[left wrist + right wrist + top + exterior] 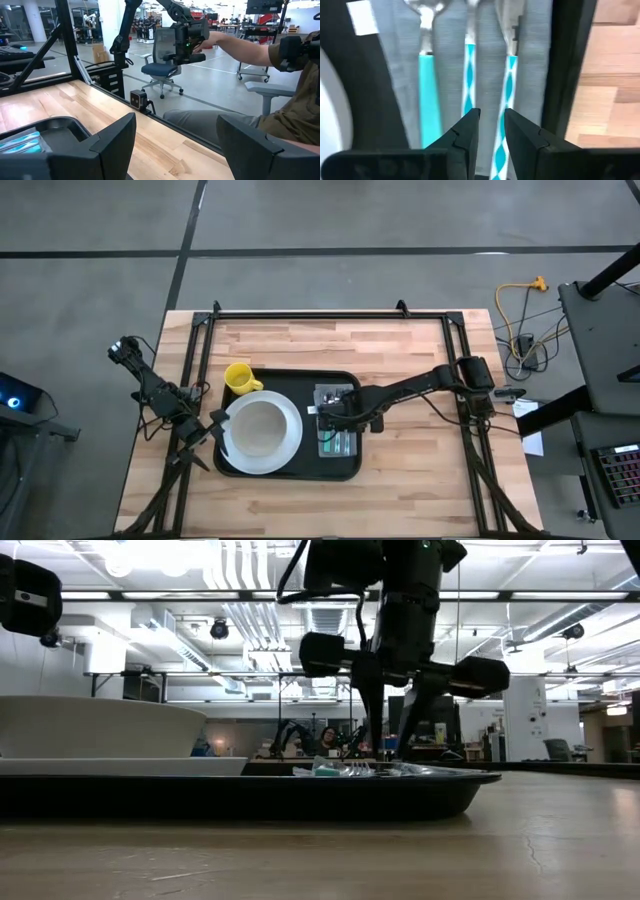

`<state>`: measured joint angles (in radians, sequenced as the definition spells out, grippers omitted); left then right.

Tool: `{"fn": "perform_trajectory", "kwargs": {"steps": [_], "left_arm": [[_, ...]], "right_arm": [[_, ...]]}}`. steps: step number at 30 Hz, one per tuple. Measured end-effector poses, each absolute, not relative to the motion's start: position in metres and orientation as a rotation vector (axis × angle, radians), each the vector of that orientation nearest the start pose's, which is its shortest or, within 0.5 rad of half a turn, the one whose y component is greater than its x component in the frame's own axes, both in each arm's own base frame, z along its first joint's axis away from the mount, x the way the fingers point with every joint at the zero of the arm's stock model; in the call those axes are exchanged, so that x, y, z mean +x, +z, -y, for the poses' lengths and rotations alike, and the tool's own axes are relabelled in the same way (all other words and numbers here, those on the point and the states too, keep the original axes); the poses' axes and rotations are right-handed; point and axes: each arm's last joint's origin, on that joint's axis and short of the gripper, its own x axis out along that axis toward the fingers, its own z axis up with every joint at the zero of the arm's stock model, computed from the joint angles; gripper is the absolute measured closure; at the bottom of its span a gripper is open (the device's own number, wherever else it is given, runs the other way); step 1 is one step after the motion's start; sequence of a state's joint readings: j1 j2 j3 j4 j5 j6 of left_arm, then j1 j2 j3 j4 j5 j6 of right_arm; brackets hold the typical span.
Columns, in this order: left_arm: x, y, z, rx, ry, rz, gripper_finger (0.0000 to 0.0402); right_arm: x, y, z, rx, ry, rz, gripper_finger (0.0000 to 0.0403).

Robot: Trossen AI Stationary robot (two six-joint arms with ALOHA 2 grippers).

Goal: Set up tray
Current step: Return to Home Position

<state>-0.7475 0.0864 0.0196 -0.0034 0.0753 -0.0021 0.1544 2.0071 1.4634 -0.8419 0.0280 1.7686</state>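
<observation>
1. wood of the table [420, 850] lies closest under the low camera. the tray [295, 380] rests flat on it near the middle, a little toward my left arm.
2. the tray's long axis runs side to side, from my left arm toward my right one, with a short end facing each arm.
3. white plate [262, 427] fills the tray's left half.
4. my left gripper [175, 135] hangs just off the tray's left short end, beside the plate. its fingers are spread wide and hold nothing.
5. my right gripper [492, 116] points down over the tray's right end. its fingers are drawn to a narrow gap and grip nothing. whether the tips touch anything below, i cannot tell.
6. grey napkin [452, 75] lies flat under that gripper, inside the tray's right end.
7. yellow cup [238, 377] stands at the tray's far left corner, near the plate.
8. on the napkin lie three pieces, side by side and apart. the spoon [429, 95] is nearest the plate, the fork [469, 75] is in the middle, and the knife [506, 90] is nearest the tray's right rim. they lie parallel, crossways to the tray's long axis, with their handles toward the high view's lower edge.
</observation>
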Motion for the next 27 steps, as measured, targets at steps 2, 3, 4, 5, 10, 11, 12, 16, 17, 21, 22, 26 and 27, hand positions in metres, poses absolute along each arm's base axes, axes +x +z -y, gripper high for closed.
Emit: {"fn": "perform_trajectory", "kwargs": {"steps": [2, 3, 4, 5, 10, 11, 12, 16, 17, 21, 22, 26, 27], "left_arm": [[0.073, 0.163, 0.071, 0.021, -0.822, -0.069, 0.0147], [0.073, 0.163, 0.071, 0.022, -0.822, -0.069, 0.0147], [0.073, 0.163, 0.071, 0.022, -0.822, -0.069, 0.0147], [0.073, 0.163, 0.071, 0.022, -0.822, -0.069, 0.0147], [0.073, 0.163, 0.071, 0.022, -0.822, -0.069, 0.0147], [0.073, 0.163, 0.071, 0.022, -0.822, -0.069, 0.0147], [0.073, 0.163, 0.071, 0.022, -0.822, -0.069, 0.0147], [0.073, 0.163, 0.071, 0.022, -0.822, -0.069, 0.0147], [0.073, 0.163, 0.071, 0.022, -0.822, -0.069, 0.0147], [0.073, 0.163, 0.071, 0.022, -0.822, -0.069, 0.0147], [0.073, 0.163, 0.071, 0.022, -0.822, -0.069, 0.0147], [0.073, 0.163, 0.071, 0.021, -0.822, -0.069, 0.0147], [0.073, 0.163, 0.071, 0.021, -0.822, -0.069, 0.0147]], "right_arm": [[0.388, 0.175, -0.059, 1.344, -1.095, -1.038, 0.0322], [0.389, 0.177, -0.059, 1.362, -1.096, -1.025, 0.0323], [0.391, 0.179, -0.06, 1.381, -1.093, -1.01, 0.0324], [0.393, 0.18, -0.06, 1.397, -1.084, -0.996, 0.0326], [0.401, 0.19, -0.062, 1.441, -1.026, -0.95, 0.033], [0.403, 0.192, -0.062, 1.449, -1.011, -0.94, 0.0331], [0.405, 0.194, -0.062, 1.456, -0.999, -0.931, 0.0331], [0.41, 0.198, -0.063, 1.473, -0.954, -0.905, 0.0327], [0.41, 0.2, -0.063, 1.462, -0.941, -0.907, 0.0325], [0.412, 0.203, -0.063, 1.367, -0.862, -0.938, 0.0319], [0.413, 0.204, -0.063, 1.33, -0.834, -0.95, 0.0318], [0.414, 0.208, -0.064, 1.214, -0.742, -0.98, 0.0316], [0.415, 0.209, -0.064, 1.193, -0.725, -0.985, 0.0317]]}}
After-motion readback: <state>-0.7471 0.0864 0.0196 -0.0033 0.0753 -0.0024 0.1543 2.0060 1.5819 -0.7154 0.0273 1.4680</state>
